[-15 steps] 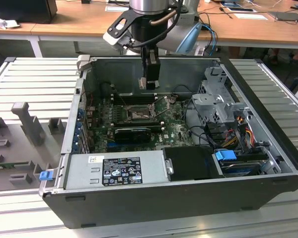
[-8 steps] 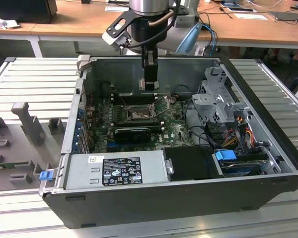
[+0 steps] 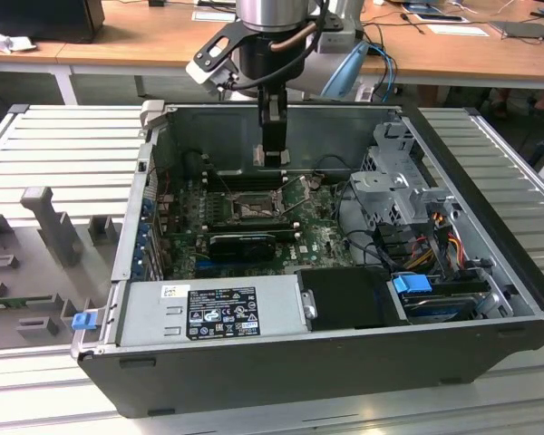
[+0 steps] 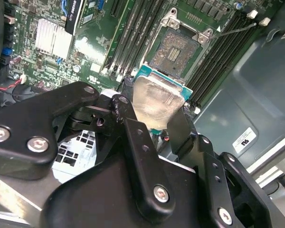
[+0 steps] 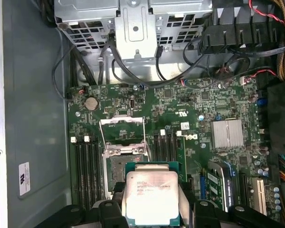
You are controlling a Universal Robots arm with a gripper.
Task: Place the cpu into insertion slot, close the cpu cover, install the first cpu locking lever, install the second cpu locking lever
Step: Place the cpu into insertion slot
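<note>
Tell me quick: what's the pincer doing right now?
Pincer: closed on the cpu, which is not yet in the insertion slot.

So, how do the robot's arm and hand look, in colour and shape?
The arm is a silver-grey metal cylinder with a light blue joint cap and a dark cable looping at the wrist. The hand is black: flat, rounded link plates joined by silver screws, ending in two narrow fingers.
</note>
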